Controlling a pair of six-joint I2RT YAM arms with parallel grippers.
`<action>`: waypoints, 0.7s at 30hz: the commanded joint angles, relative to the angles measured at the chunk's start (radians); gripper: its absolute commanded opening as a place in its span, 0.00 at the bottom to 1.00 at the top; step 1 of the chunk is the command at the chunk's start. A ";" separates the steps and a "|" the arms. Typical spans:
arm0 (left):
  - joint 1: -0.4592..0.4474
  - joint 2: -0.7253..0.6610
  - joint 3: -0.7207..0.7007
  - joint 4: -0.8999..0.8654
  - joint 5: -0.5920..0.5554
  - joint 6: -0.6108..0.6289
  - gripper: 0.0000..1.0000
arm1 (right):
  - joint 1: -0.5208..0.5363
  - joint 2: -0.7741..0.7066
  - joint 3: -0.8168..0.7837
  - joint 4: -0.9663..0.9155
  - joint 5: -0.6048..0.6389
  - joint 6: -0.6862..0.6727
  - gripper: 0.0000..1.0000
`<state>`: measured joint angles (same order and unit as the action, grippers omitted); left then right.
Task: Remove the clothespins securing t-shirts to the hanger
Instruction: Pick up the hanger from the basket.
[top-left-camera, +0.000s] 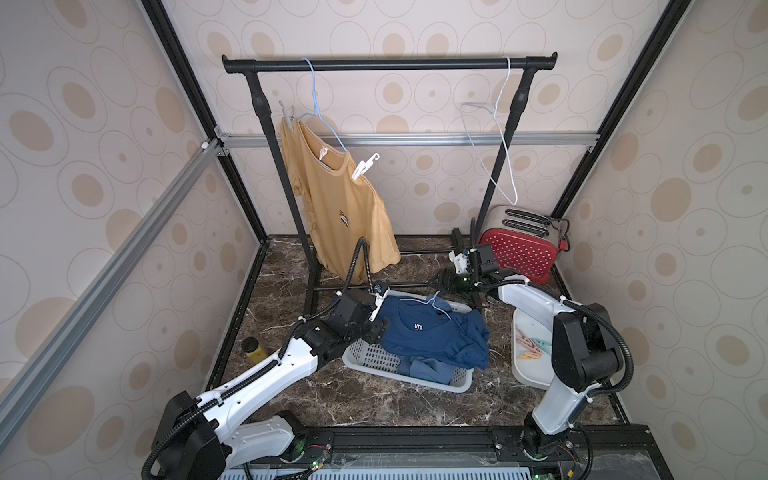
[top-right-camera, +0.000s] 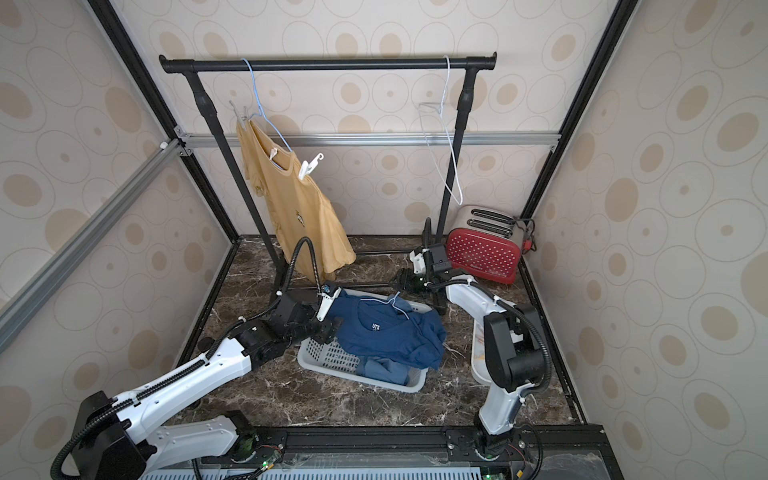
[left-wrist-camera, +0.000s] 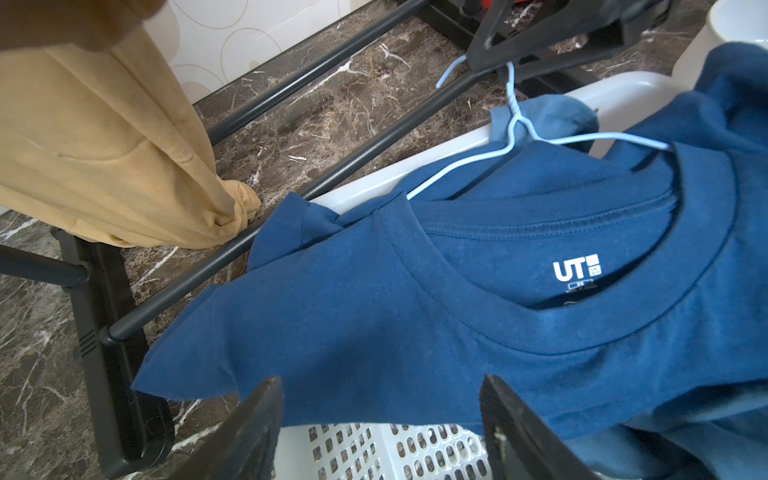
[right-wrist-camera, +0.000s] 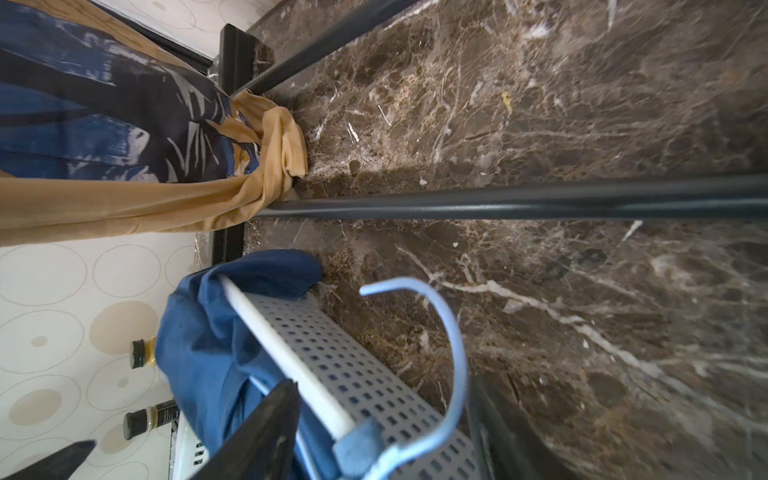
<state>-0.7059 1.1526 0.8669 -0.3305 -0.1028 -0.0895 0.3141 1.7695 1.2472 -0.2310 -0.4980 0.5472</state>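
A white basket (top-left-camera: 374, 359), a red toaster (top-left-camera: 519, 249), a white tray (top-left-camera: 528, 374) and a small bottle (top-left-camera: 252, 348) are set on the brown tabletop (top-left-camera: 374, 399). A black rack (top-left-camera: 390, 64) is stood there too.

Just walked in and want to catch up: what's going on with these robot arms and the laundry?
Two robot arms are working over a blue shirt, on its hanger, lying in the basket. The left gripper hovers open at the shirt's edge; the right gripper is open around the hanger's hook. A yellow shirt hangs on the rack with a white clothespin and a grey clothespin on its shoulders. Loose clothespins lie in the tray.
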 joint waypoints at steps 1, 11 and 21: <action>0.017 -0.035 -0.007 -0.016 0.002 -0.010 0.76 | 0.005 -0.004 0.029 0.051 -0.054 0.020 0.66; 0.060 -0.071 -0.017 -0.025 0.019 -0.007 0.76 | 0.035 -0.075 -0.028 0.166 -0.173 -0.006 0.63; 0.113 -0.113 -0.021 -0.034 0.049 -0.014 0.76 | 0.097 -0.096 -0.077 0.240 -0.212 0.012 0.46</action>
<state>-0.6064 1.0592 0.8452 -0.3347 -0.0658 -0.0898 0.3897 1.6958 1.1915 -0.0254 -0.6857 0.5606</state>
